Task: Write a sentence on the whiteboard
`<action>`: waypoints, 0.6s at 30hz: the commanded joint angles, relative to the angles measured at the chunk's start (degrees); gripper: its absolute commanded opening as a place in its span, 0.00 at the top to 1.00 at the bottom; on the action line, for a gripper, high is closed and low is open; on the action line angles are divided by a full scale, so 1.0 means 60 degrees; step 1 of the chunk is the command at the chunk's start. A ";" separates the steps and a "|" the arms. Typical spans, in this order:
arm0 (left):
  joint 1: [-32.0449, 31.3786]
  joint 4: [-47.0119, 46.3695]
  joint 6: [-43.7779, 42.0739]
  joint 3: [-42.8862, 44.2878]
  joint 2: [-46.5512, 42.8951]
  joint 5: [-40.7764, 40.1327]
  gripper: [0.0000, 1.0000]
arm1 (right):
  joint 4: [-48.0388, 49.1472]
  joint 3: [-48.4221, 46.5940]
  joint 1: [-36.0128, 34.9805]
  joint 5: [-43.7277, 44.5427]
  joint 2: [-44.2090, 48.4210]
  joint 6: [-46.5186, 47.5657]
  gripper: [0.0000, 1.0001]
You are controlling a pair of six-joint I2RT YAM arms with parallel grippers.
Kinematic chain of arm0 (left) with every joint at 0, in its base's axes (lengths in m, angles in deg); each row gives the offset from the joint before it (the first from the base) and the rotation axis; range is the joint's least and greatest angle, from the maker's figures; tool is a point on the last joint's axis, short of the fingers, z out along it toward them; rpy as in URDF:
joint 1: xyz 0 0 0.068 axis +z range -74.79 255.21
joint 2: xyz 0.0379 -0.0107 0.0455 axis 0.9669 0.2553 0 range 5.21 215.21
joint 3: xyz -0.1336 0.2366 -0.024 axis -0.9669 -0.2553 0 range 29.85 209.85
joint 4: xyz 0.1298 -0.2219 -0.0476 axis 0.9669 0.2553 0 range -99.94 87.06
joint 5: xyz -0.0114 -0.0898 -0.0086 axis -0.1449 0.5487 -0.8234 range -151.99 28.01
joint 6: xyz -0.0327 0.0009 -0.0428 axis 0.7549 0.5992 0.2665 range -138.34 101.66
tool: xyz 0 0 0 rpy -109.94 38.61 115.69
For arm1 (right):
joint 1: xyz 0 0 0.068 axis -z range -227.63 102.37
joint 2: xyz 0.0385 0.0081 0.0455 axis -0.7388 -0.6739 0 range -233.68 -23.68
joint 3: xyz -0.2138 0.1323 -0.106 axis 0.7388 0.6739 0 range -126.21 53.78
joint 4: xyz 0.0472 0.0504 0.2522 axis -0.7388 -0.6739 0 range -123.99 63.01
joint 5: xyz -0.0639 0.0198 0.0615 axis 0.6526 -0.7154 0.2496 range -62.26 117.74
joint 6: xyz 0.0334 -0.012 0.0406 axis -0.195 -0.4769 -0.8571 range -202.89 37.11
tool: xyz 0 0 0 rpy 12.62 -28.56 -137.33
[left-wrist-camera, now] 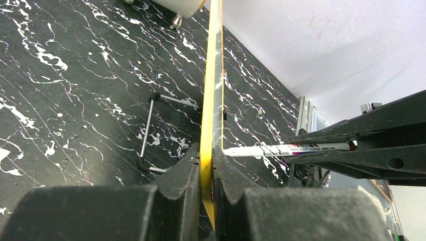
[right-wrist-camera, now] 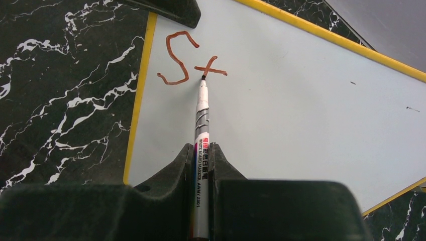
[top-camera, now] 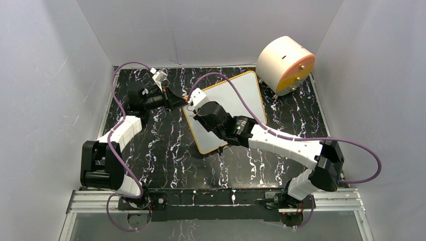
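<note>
Only "St" of the sentence (right-wrist-camera: 190,64) stands; right gripper (right-wrist-camera: 202,150), closed on the marker (right-wrist-camera: 202,113), should press lightly while left gripper (left-wrist-camera: 207,163), clamping the whiteboard (right-wrist-camera: 301,110) at its left edge, steadies it.

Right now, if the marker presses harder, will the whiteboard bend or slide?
Probably not: the whiteboard shows a straight, thin framed edge, so likely stiff but light. Sliding seems unlikely, since the left fingers clamp its edge.
</note>
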 commanded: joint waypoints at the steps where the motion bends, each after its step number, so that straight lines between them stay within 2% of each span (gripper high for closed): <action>1: -0.0377 0.1058 -0.0524 -0.0163 0.0346 0.0088 1.00 | -0.0370 -0.0312 0.0034 -0.0096 -0.0122 -0.0103 1.00; 18: -0.0406 0.1089 -0.0545 -0.0141 0.0418 0.0099 1.00 | -0.0701 -0.0383 0.0036 -0.0061 -0.0181 -0.0103 1.00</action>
